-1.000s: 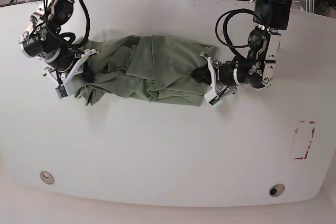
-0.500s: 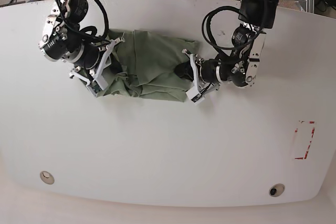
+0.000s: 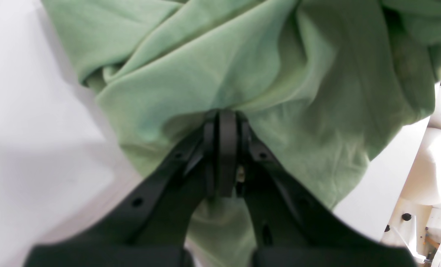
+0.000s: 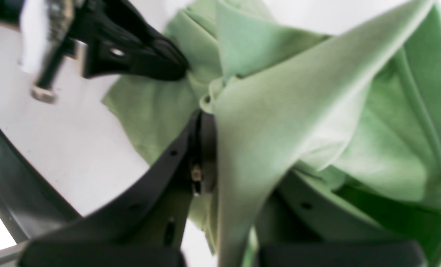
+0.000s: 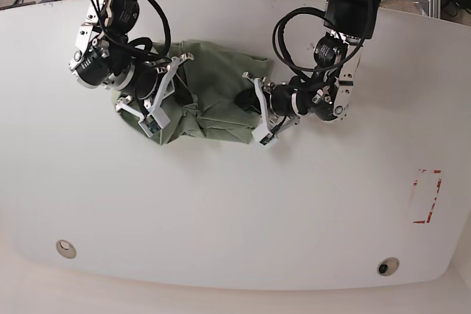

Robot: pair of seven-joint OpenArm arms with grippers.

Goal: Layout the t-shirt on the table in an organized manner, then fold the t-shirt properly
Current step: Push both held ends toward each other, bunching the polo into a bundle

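The t-shirt (image 5: 210, 101), sage green, lies bunched in a crumpled mass on the far central part of the white table (image 5: 235, 204), between the two arms. The left tool (image 5: 249, 102), on the right side of the base view, is clamped together on a fold at the shirt's right edge; in the left wrist view its black fingers (image 3: 224, 148) meet with the t-shirt (image 3: 242, 74) pinched between them and bare table (image 3: 27, 129) to one side. The right tool (image 5: 168, 93), on the left side of the base view, is likewise pressed together on the shirt's left edge; in the right wrist view the right tool (image 4: 205, 122) grips gathered t-shirt (image 4: 298, 111) fabric, and the left tool (image 4: 183, 70) shows just beyond, biting the same bundle. Both tools stand near each other with the cloth heaped between. Open table surface extends widely in front of the shirt and to both sides. A red tape rectangle (image 5: 426, 196) marks the right side, well apart from the shirt, and two round cable holes (image 5: 65, 248) sit near the front edge.
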